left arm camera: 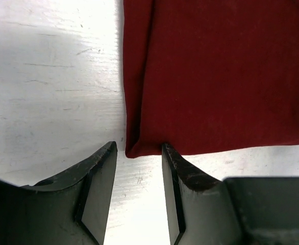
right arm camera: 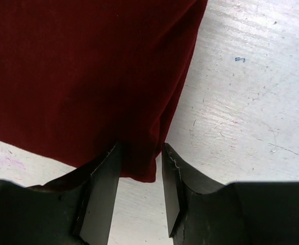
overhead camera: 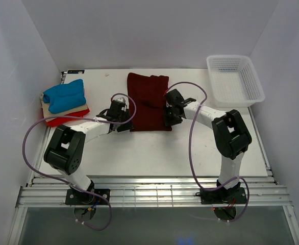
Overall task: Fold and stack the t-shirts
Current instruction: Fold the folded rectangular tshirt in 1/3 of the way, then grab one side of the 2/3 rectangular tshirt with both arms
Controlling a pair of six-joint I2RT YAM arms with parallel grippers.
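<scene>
White arm links (overhead camera: 96,128), black joint housings (overhead camera: 65,148), looping purple cables (overhead camera: 190,148), matte black wedge fingers (left arm camera: 96,189)

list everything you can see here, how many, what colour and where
maroon t-shirt: 1, dark maroon, folded into a strip, middle of the table
blue t-shirt: 1, bright blue, top of the stack at far left
beige t-shirt: 1, beige, under the blue one
red-orange t-shirt: 1, red-orange, bottom of that stack
basket: 1, white mesh, far right corner
table: 1, white
left arm: 1, white and black, near left
right arm: 1, white and black, near right
left claw: 1, black, open, at the maroon shirt's near left corner
right claw: 1, black, open, astride its near right corner
</scene>
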